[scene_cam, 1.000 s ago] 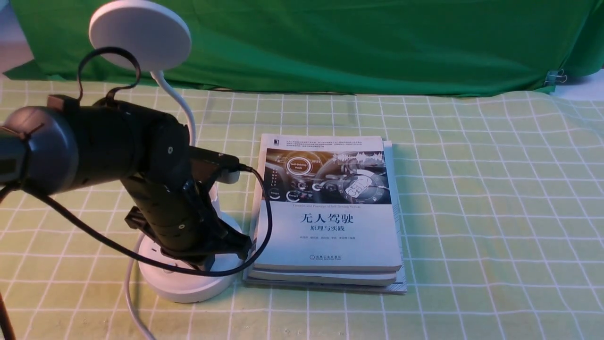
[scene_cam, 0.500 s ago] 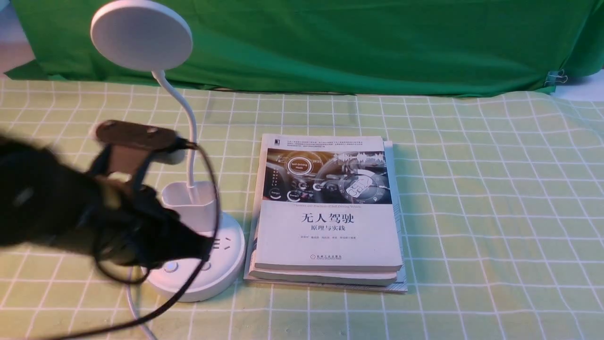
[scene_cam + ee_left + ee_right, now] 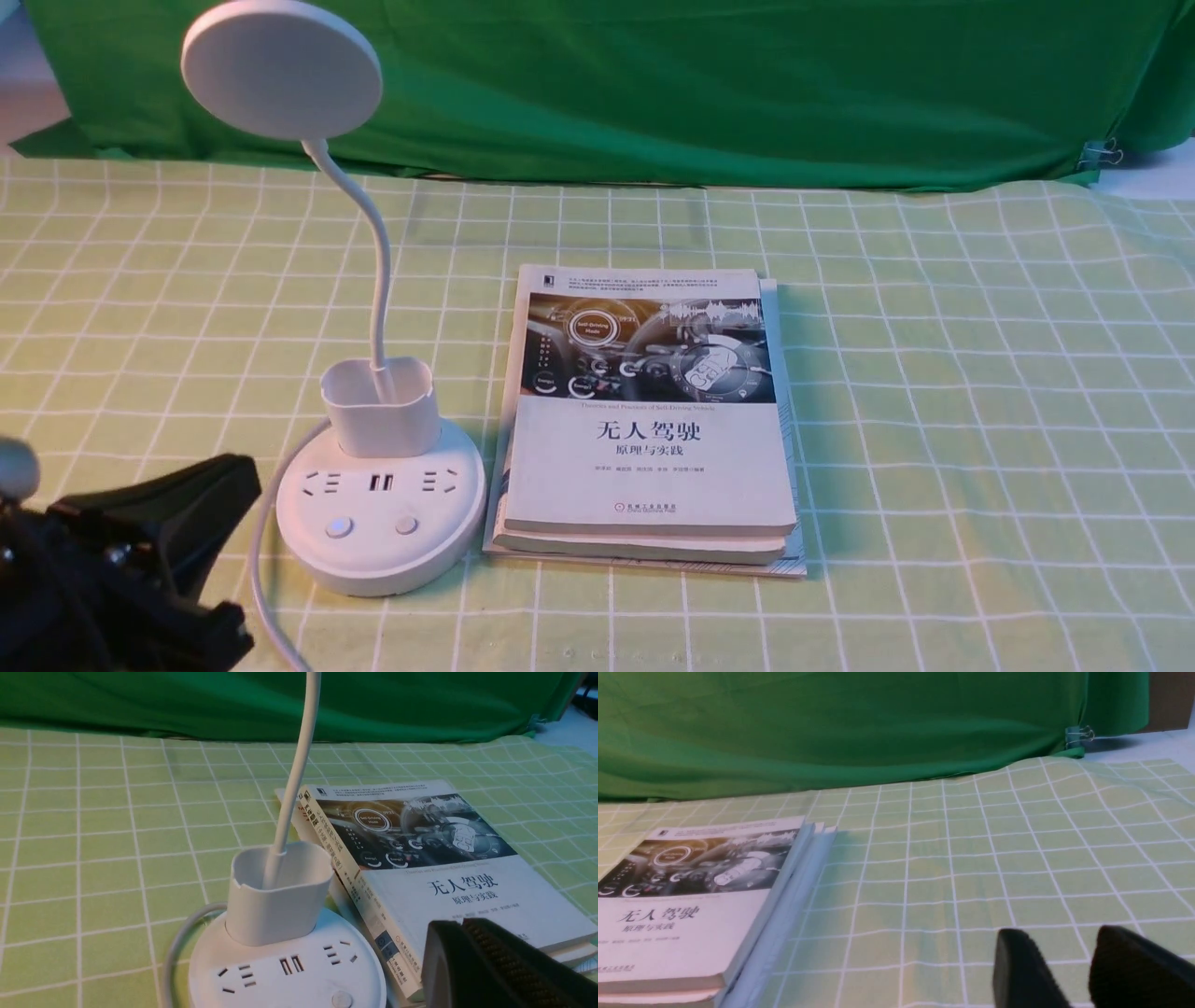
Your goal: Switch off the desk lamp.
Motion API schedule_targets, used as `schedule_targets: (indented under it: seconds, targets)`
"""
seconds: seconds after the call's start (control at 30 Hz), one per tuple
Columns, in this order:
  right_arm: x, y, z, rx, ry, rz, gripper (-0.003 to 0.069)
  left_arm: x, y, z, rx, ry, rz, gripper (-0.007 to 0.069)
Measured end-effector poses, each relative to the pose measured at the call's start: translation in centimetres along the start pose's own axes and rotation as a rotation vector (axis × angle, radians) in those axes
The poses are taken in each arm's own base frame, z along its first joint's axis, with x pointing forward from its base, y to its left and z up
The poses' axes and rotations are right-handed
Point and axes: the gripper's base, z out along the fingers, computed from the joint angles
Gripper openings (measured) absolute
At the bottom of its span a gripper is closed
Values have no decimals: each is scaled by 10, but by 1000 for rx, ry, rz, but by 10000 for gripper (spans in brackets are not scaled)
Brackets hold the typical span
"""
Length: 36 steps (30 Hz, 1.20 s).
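The white desk lamp [image 3: 381, 523] stands left of the books, with its round disc head [image 3: 280, 67] up at the far left, a thin bent neck, a small cup holder [image 3: 381, 406] and a round base with sockets and two buttons [image 3: 338, 528]. It also shows in the left wrist view [image 3: 280, 896]. My left gripper [image 3: 245, 481] is raised at the near left, just left of the base and apart from it. Its jaws are together and hold nothing [image 3: 460, 924]. My right gripper [image 3: 1062, 935] hovers open and empty over bare cloth, right of the books.
A stack of books [image 3: 653, 420] lies right beside the lamp base. The lamp's white cord [image 3: 261, 579] runs from the base towards the near edge. A green checked cloth [image 3: 980, 420] covers the table, and a green backdrop [image 3: 700, 84] hangs behind.
My left arm has pulled back from over the lamp base to the near left corner. The base, its buttons and the cup holder are now uncovered.
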Motion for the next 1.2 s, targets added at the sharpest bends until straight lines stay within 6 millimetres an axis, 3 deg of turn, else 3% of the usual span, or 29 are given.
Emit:
schedule_targets:
  seconds: [0.43,0.67,0.77,0.93,1.2]
  targets:
    - [0,0,0,0,1,0,239,6,2,-3,-6,-4,106,1]
    - [0,0,0,0,1,0,239,0,16,-32,-162,-195,120,1]
    - [0,0,0,0,1,0,239,16,26,-49,-304,-286,113,1]
    - [0,0,0,0,1,1,239,37,31,-57,-397,-308,78,1]
    - [0,0,0,0,0,0,239,60,31,-57,-409,-119,7,1]
